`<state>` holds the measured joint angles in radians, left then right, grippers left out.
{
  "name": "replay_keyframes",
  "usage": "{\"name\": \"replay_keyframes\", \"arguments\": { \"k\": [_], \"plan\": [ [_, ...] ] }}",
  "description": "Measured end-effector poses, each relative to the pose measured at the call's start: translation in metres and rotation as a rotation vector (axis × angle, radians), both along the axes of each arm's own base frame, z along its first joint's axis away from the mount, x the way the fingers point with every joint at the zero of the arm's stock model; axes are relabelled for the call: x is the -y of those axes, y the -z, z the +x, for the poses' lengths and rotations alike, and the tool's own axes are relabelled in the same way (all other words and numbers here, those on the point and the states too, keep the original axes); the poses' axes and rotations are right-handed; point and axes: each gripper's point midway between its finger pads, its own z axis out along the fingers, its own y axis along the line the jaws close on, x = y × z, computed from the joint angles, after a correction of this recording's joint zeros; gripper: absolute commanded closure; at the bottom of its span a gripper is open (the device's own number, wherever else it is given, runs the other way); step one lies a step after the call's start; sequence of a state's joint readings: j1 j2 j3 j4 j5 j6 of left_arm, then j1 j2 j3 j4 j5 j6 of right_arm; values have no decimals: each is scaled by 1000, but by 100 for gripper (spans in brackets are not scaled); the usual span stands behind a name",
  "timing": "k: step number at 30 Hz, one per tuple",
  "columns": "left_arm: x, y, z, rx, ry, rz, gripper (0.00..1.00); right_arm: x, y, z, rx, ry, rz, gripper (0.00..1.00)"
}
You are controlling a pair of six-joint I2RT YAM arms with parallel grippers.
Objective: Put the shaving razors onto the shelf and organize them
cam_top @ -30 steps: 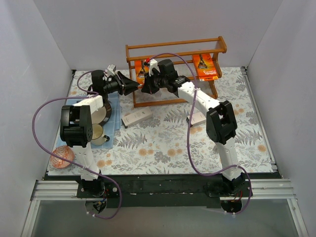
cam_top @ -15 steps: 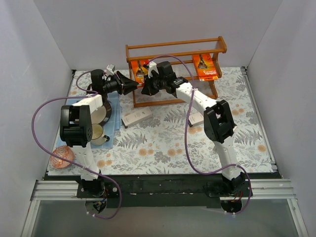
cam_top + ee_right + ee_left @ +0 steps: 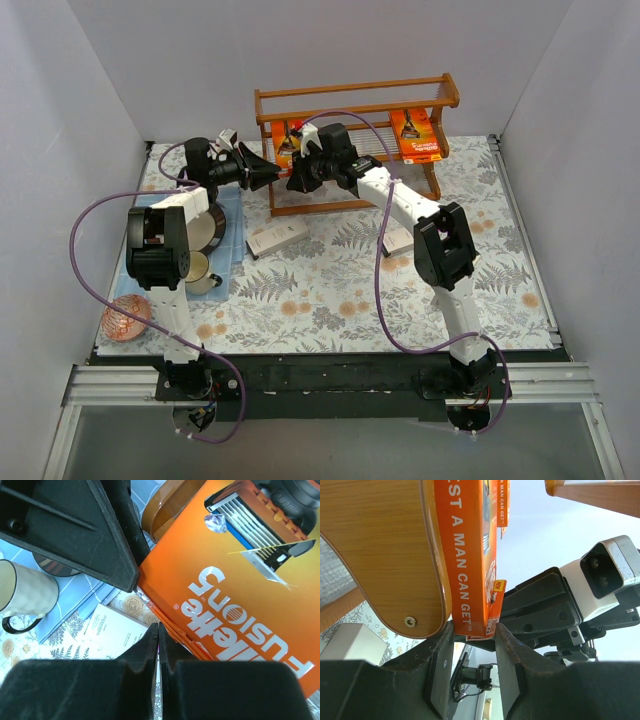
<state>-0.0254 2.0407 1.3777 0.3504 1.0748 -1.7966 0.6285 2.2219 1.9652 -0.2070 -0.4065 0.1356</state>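
The wooden shelf [image 3: 355,92] stands at the back. One orange razor pack [image 3: 286,138] stands at its left end, another [image 3: 418,135] at its right end. My left gripper [image 3: 272,172] is closed at the shelf's left side frame [image 3: 380,545], with the bottom corner of the left pack [image 3: 470,555] just between its fingertips. My right gripper [image 3: 297,180] is shut and empty, its tips [image 3: 158,627] against the lower edge of that pack [image 3: 240,580]. A white box [image 3: 277,238] lies on the table in front of the shelf. Another [image 3: 398,238] lies partly under the right arm.
A cream mug [image 3: 200,270] and a round dark dish stand on a blue mat [image 3: 230,215] at the left. An orange bowl [image 3: 125,318] sits near the front left edge. White walls enclose the floral table.
Both grippers have shifted only slightly at the shelf's left end. The left orange pack stays between them.
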Motion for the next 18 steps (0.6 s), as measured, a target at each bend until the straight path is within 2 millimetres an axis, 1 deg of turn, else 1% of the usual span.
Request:
{"name": "replay_keyframes", "arguments": {
  "k": [3,9,13,18],
  "plan": [
    [0,-2,0,1,4,-1,79,0,-2,0,2,0,2,91],
    [0,-2,0,-14,2,0,55,0,-2,0,-5,4,6,91],
    [0,1,0,-35,-5,2,49,0,-2,0,-7,6,7,91],
    [-2,6,3,-62,-30,13,37,0,-2,0,-9,7,8,91]
  ]
}}
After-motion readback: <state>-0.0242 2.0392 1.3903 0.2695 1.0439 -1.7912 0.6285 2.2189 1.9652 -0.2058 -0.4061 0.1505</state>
